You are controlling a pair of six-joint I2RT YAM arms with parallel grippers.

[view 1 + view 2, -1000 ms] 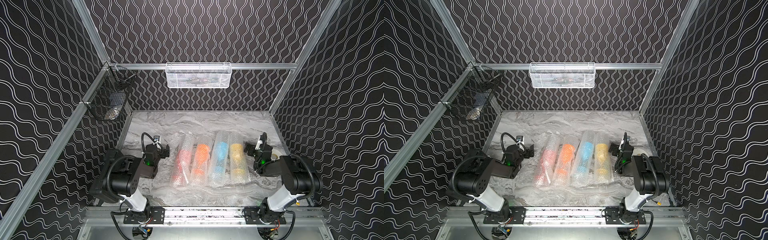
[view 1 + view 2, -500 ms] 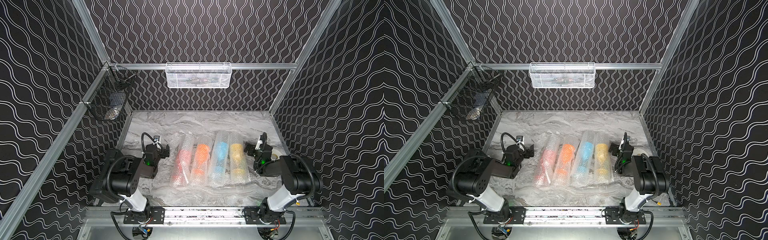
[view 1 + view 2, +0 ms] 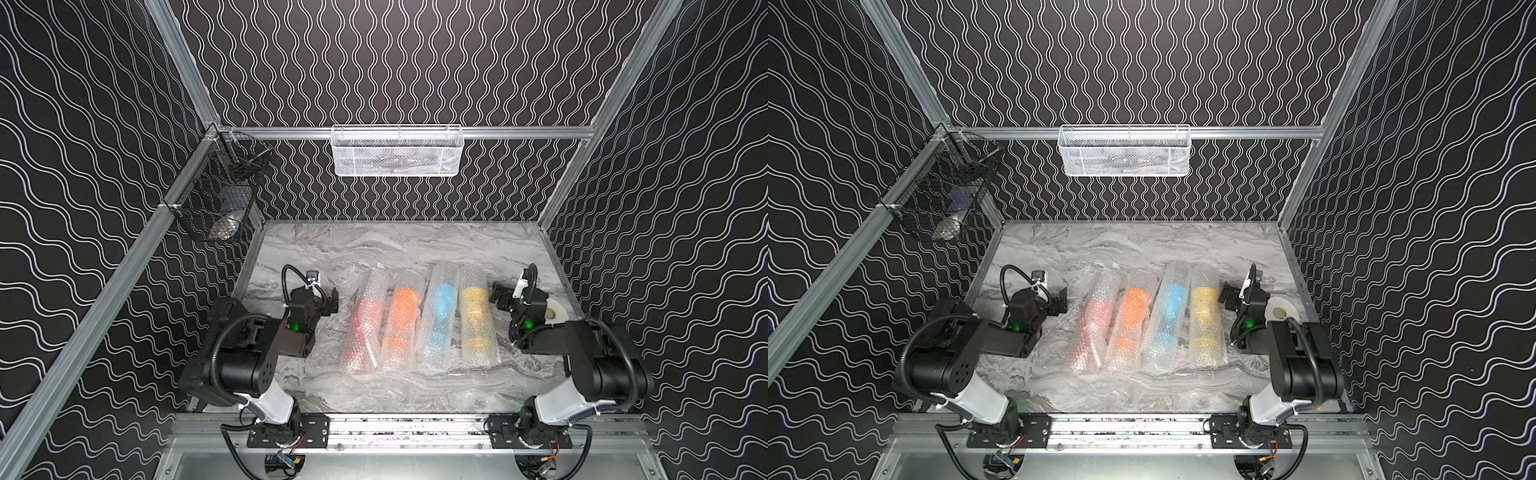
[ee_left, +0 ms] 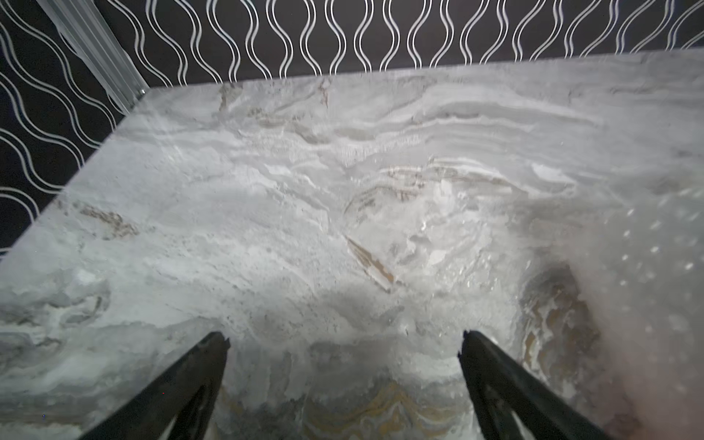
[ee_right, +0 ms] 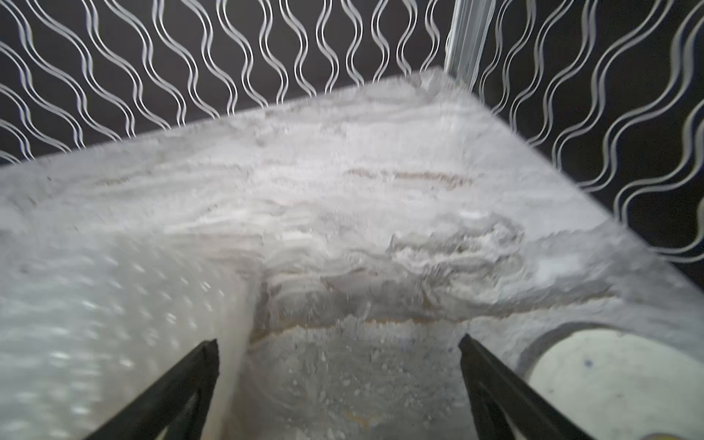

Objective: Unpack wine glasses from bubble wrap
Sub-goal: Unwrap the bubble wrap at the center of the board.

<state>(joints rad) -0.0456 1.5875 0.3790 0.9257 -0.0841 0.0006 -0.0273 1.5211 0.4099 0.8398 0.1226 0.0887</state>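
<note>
You have your black left gripper (image 4: 343, 339) and black right gripper (image 5: 339, 343) spread wide and empty, either side of four coloured plastic goblets (image 3: 405, 301) rolled in clear bubble wrap (image 3: 446, 272).

Orange wine glass (image 3: 405, 300), grey marbled tabletop (image 3: 374, 249)

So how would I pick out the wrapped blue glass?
On the grey marbled tabletop, four clear bubble-wrap tubes lie side by side between the two black robot arms. Counting from the left arm, take the third, lying between the orange goblet's tube and the yellow goblet's. Only it shows a light blue plastic goblet blurred through the wrap.
</note>
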